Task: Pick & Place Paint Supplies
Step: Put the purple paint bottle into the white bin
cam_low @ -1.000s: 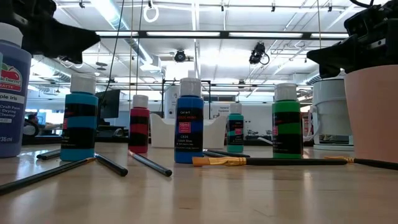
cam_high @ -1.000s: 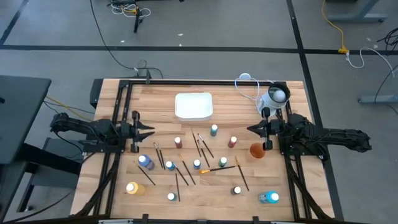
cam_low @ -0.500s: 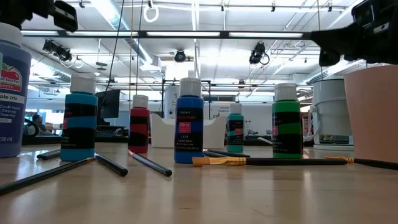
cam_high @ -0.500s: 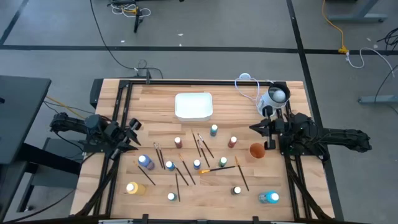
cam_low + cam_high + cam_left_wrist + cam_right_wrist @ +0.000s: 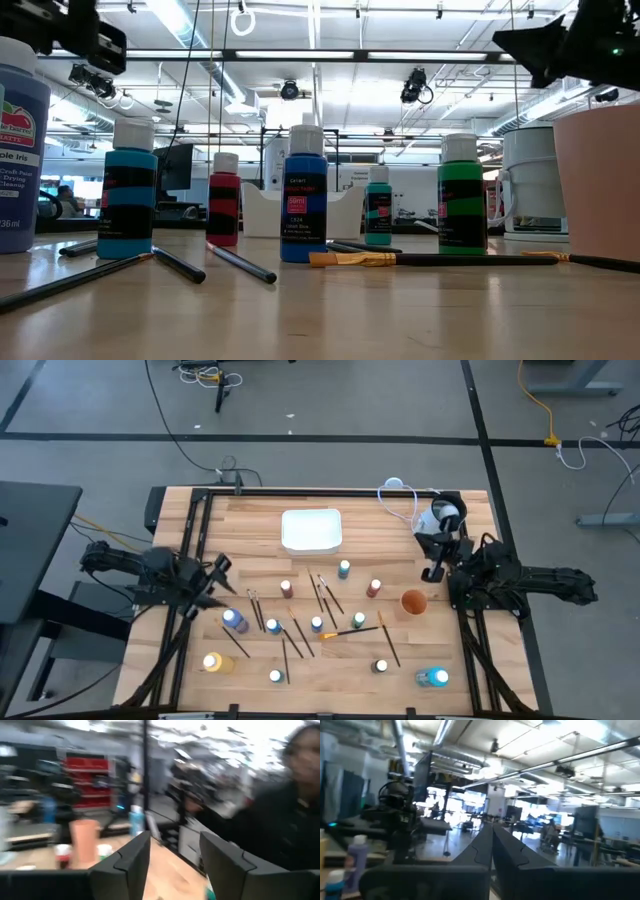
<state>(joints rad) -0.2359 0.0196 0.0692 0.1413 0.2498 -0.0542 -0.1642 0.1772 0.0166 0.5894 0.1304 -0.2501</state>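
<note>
The wooden table [image 5: 250, 520] has lots of paint things spread over its middle and near side. Small paint bottles with white caps [image 5: 344, 569] stand here and there, and thin dark brushes [image 5: 328, 596] lie flat between them, some crossing each other. One brush with an orange tip [image 5: 345, 632] lies near the middle. In the low view a blue bottle [image 5: 304, 195], a teal bottle [image 5: 128, 190], a red bottle [image 5: 223, 199] and a green bottle [image 5: 461, 194] all stand up straight.

The left gripper [image 5: 216, 572] is up in the air at the left side of the table, near a purple-blue bottle [image 5: 233, 620] but not touching it. Its two dark fingers [image 5: 131, 861] are apart with nothing between them (a person in dark clothes shows blurry beyond the table).

The right gripper [image 5: 432, 550] is up in the air at the right side, close to the white and grey round container [image 5: 444, 516]. Its fingers [image 5: 481, 846] are pressed together with nothing in them. An orange cup [image 5: 413, 602] stands nearby, and a white tray [image 5: 311, 530] sits at the far middle.
</note>
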